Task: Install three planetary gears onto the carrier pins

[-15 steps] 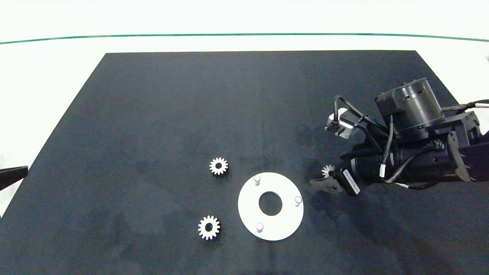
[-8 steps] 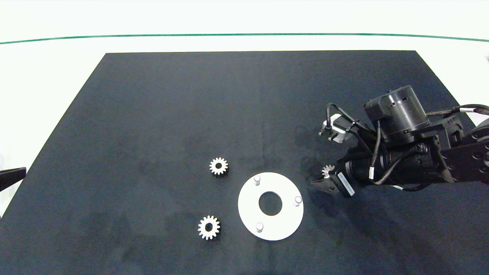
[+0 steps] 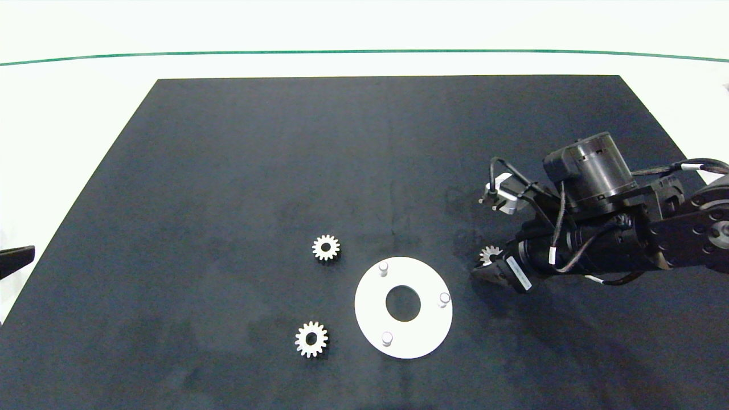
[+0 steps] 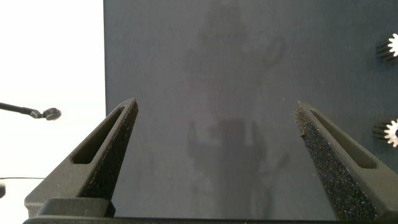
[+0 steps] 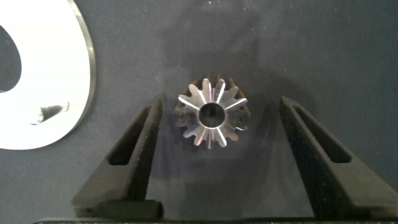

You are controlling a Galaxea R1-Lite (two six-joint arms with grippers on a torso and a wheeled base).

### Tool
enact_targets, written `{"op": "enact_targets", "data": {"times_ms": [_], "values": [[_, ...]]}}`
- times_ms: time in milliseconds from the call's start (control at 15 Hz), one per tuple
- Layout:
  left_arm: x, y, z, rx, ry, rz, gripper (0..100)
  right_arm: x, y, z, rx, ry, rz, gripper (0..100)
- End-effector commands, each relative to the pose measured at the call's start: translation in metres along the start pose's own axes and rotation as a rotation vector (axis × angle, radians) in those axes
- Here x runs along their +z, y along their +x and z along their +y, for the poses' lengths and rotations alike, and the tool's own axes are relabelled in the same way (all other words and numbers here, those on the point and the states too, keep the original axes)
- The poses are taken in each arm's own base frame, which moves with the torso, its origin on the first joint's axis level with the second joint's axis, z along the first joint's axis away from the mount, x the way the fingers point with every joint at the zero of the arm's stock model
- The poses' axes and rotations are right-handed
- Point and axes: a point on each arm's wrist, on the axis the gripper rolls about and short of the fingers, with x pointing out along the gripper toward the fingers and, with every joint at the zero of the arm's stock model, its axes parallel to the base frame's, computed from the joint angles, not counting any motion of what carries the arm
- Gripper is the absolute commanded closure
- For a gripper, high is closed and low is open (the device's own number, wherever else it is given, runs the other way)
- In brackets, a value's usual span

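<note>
A white carrier disc [image 3: 370, 307] lies on the black mat with three carrier pins [image 3: 383, 266] [image 3: 445, 298] [image 3: 387, 338] standing bare. Two planetary gears [image 3: 326, 247] [image 3: 311, 339] lie flat to its left. A third gear [image 3: 489, 254] [image 5: 212, 113] lies just right of the disc. My right gripper [image 3: 488, 264] [image 5: 222, 104] is open and low over this gear, one finger on each side, neither touching it. My left gripper [image 4: 216, 107] is open and holds nothing, parked at the mat's left edge [image 3: 14, 259].
The black mat [image 3: 285, 159] covers most of a white table, and a green line [image 3: 228, 54] runs along the far side. The disc's rim [image 5: 56, 62] shows close beside my right gripper's finger. Two gears [image 4: 393, 46] [image 4: 390, 132] show far off in the left wrist view.
My right arm has swung and settled lower, its wrist shifting slightly toward the disc, fingers staying around the third gear. The gears, the disc and the left arm have not moved.
</note>
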Motion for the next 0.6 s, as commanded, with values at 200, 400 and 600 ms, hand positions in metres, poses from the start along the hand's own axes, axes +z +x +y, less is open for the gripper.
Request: {"op": "enact_targets", "data": {"times_ms": [200, 400, 600], "values": [[-0.0005, -0.0029, -0.0001, 0.001, 0.001, -0.007, 0, -0.0001, 0.0005, 0.0003, 0.000, -0.003, 0.001, 36], [-0.0005, -0.0029, -0.0001, 0.001, 0.001, -0.007, 0, 0.0000, 0.0005, 0.0008, 0.003, -0.005, 0.001, 42], [-0.0007, -0.0034, -0.0002, 0.001, 0.001, -0.007, 0, 0.0003, 0.0004, 0.0017, 0.005, -0.007, 0.000, 48]]}}
